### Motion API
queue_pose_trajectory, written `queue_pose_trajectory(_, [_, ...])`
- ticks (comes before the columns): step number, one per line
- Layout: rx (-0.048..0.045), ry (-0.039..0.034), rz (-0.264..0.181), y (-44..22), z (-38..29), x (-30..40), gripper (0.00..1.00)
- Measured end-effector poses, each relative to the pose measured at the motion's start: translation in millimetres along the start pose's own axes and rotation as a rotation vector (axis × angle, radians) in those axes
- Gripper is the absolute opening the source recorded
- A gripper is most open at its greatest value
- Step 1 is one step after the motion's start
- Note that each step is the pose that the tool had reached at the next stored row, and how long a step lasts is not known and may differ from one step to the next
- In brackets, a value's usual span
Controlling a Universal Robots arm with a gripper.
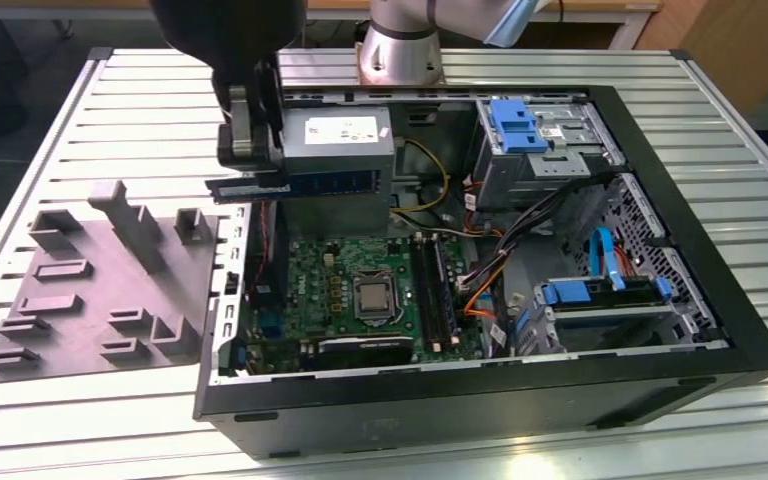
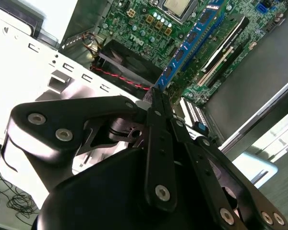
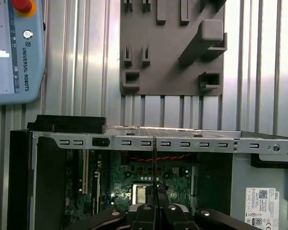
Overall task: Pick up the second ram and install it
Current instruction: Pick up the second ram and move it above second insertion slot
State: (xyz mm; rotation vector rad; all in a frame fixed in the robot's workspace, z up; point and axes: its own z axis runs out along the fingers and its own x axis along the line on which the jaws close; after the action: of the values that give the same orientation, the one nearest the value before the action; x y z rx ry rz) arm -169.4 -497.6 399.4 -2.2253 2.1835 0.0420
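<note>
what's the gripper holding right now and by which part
The black gripper pinches the slim blue memory stick near its middle, above the open black computer case.

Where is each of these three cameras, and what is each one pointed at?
Exterior view: off the arm, looking down into the open computer case; the arm and end effector show, gripping the memory stick.
Second wrist view: on the arm, looking along the end effector at the motherboard.
First wrist view: on the arm, looking past the end effector, over the case rim, to the grey plate.
Shared: all three show the memory stick.
</note>
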Motion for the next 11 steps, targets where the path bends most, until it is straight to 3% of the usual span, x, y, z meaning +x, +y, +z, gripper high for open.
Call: queue_pose_trajectory(11, [0.0, 0.0, 0.0, -6.8, 0.0, 0.1, 0.11])
